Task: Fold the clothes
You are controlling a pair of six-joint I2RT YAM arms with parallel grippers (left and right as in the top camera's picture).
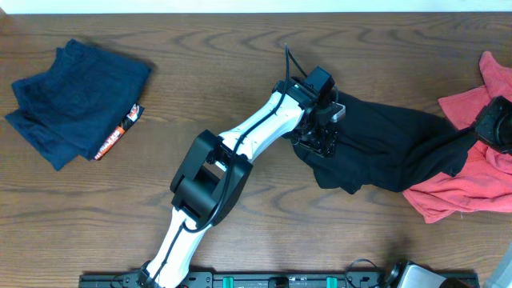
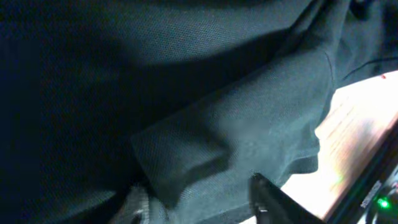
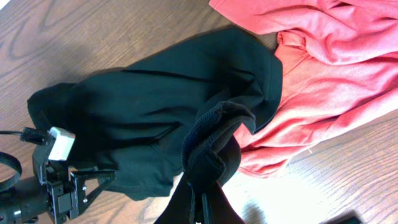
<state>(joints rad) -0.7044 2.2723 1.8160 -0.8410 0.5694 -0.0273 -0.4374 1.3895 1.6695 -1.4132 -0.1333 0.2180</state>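
The black T-shirt (image 1: 384, 148) lies crumpled right of the table's middle, its right part draped over a pinkish-red garment (image 1: 468, 188). My left gripper (image 1: 322, 142) is low over the shirt's left edge. In the left wrist view its jaws (image 2: 205, 208) stand apart with a fold of the black shirt (image 2: 236, 130) between them. My right gripper (image 1: 492, 128) is at the far right, shut on a bunched edge of the black shirt (image 3: 217, 134) and holding it lifted; its jaws show in the right wrist view (image 3: 202, 193). A folded navy garment (image 1: 76, 100) lies at far left.
The pinkish-red garment (image 3: 336, 68) spreads under and beyond the shirt toward the right table edge. The navy garment has an orange and black label (image 1: 118, 132) at its right edge. The wooden table (image 1: 240, 48) surrounds everything. A black rail (image 1: 264, 280) runs along the front.
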